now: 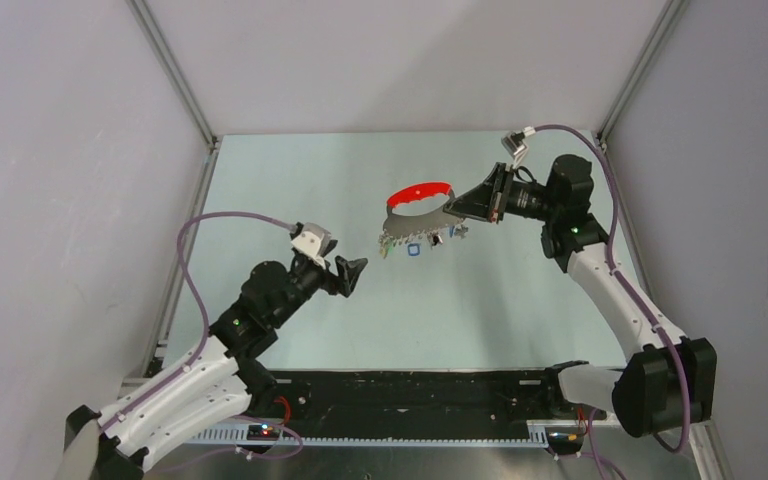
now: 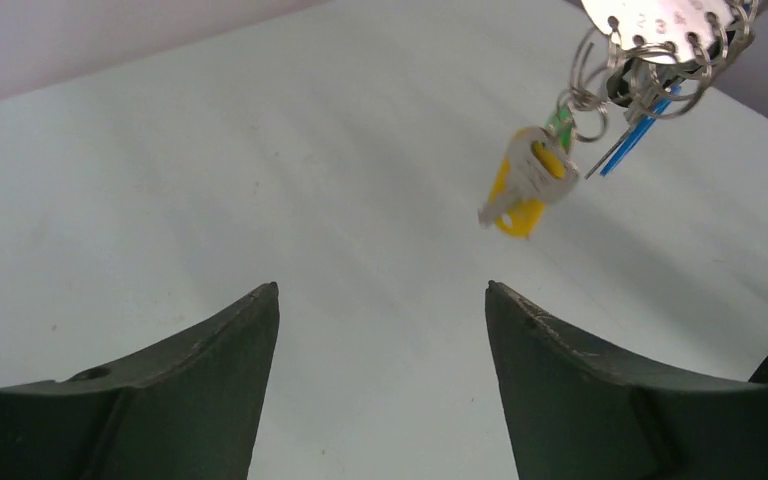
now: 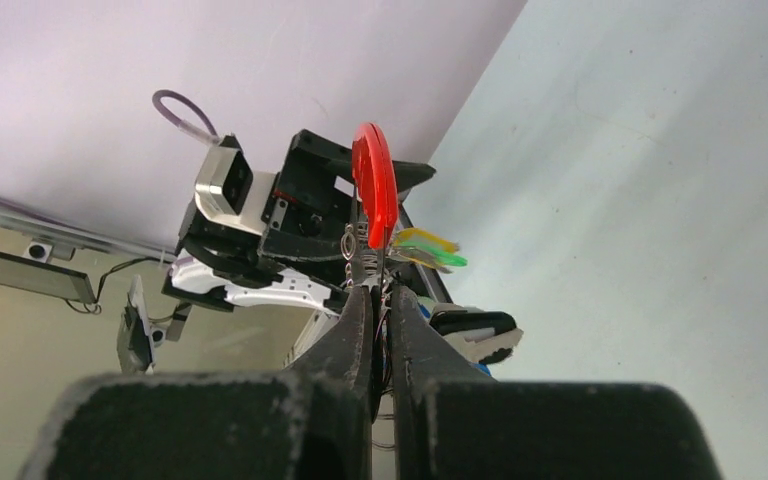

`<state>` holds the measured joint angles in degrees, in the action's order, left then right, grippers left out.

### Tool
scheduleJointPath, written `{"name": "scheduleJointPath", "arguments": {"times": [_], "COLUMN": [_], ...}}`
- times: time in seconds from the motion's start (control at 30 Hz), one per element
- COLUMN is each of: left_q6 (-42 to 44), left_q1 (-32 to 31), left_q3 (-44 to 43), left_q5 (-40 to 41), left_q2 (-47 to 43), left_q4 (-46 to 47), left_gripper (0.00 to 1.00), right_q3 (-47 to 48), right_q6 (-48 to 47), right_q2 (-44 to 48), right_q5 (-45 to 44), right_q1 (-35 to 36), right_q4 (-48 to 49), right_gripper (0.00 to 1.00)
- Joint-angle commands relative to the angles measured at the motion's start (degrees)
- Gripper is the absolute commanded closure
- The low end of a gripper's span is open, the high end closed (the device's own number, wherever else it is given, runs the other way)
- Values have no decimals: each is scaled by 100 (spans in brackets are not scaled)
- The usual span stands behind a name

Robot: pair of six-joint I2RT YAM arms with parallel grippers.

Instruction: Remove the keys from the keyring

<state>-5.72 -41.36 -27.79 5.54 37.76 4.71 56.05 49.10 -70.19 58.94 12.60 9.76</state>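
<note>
The keyring [image 1: 419, 193] is a red plastic crescent joined to a silver metal arc, held in the air above the table. My right gripper [image 1: 457, 210] is shut on its right end; in the right wrist view the red crescent [image 3: 373, 190] stands edge-on just past the closed gripper [image 3: 380, 290]. Several keys [image 1: 415, 244] with blue, green, yellow and dark heads hang from small rings under the arc. In the left wrist view a yellow-headed key [image 2: 523, 186] dangles at upper right. My left gripper [image 1: 353, 272] is open and empty, left of and below the keys.
The pale table [image 1: 360, 180] is bordered by grey walls and aluminium frame rails [image 1: 175, 75]. A black strip [image 1: 410, 395] runs along the near edge between the arm bases.
</note>
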Motion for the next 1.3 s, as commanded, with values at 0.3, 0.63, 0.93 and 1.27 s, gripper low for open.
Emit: {"name": "scheduleJointPath", "arguments": {"times": [0.3, 0.63, 0.93, 1.27], "left_q6": [1008, 1120, 1068, 1220], "left_q1": [-14, -36, -31, -31], "left_q3": [-75, -490, -686, -697], "left_q5": [-1648, -1878, -1959, -1808], "left_q2": [537, 1092, 1212, 1125], "left_q4": [1805, 1886, 1975, 1973], "left_gripper": [43, 58, 71, 82], "right_q3": [72, 75, 67, 72], "right_q6": [586, 587, 628, 656], "right_q2": [523, 558, 573, 616], "right_q5": [-332, -374, -337, -267], "right_q1": [-38, -39, -36, -33], "right_q4": [492, 485, 608, 665], "right_gripper": [100, 100, 100, 100]}}
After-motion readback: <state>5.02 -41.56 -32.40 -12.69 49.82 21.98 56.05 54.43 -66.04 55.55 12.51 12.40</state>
